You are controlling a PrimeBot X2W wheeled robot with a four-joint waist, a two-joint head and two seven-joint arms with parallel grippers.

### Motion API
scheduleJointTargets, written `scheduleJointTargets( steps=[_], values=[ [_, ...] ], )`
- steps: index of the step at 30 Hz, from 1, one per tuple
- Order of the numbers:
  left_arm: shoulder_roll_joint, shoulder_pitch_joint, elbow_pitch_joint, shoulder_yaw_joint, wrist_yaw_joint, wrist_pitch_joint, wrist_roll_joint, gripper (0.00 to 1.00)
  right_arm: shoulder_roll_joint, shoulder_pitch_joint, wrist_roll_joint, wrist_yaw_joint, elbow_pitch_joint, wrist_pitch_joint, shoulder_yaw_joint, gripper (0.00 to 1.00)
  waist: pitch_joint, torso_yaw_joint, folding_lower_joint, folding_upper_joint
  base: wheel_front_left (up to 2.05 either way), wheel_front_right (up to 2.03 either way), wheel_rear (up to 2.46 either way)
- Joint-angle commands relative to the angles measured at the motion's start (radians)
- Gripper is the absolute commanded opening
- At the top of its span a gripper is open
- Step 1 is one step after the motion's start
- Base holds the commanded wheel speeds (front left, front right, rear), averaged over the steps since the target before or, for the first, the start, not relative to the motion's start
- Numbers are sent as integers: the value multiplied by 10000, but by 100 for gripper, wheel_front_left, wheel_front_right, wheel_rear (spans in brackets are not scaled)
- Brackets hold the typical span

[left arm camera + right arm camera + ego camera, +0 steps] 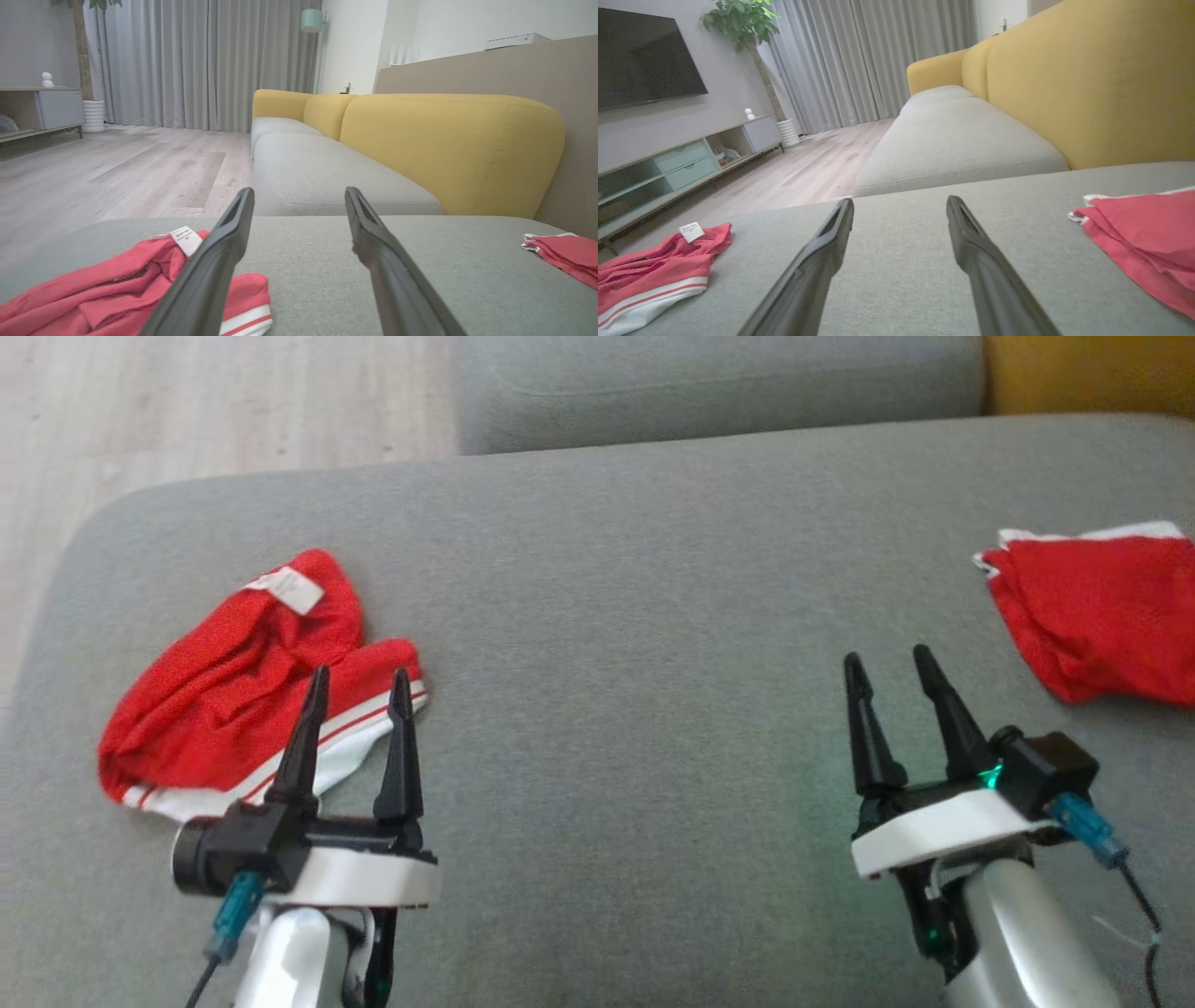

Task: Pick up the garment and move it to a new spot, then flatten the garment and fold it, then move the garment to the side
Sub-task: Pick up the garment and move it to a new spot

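A crumpled red garment (233,681) with white striped trim and a white label lies on the left of the grey seat cushion (635,616). My left gripper (361,677) hovers open at its near right edge, with nothing between its fingers. In the left wrist view the garment (107,289) sits low left, beside the open left gripper (299,192). My right gripper (888,658) is open and empty over bare cushion at the right. From the right wrist, the garment (649,275) lies far left of the open right gripper (900,201).
A second red garment (1102,616) with white trim lies flatter at the cushion's right edge, also seen as red cloth (1143,238) near the right gripper. A yellow backrest (448,140) rises behind. Wooden floor (187,411) drops off beyond the cushion's left and far edges.
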Motion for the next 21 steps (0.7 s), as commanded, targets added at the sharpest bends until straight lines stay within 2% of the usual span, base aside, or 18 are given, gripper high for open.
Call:
scheduleJointTargets(
  steps=[1, 13, 21],
  values=[
    [37, 46, -302, 225, 70, -49, -78, 100, 29, 65, -60, -7, -423, -115, 371, 100, -190, 471, 0, 0, 0, 0, 0],
    [37, 669, -183, 236, 172, -49, 29, 100, 29, 615, 232, -7, -415, -117, 1065, 100, -801, 2138, 0, 0, 0, 0, 0],
    [37, 913, -212, 194, 272, -49, -70, 100, 29, 881, 426, -7, -322, -117, 1411, 100, -1032, 2948, 0, 0, 0, 0, 0]
  ],
)
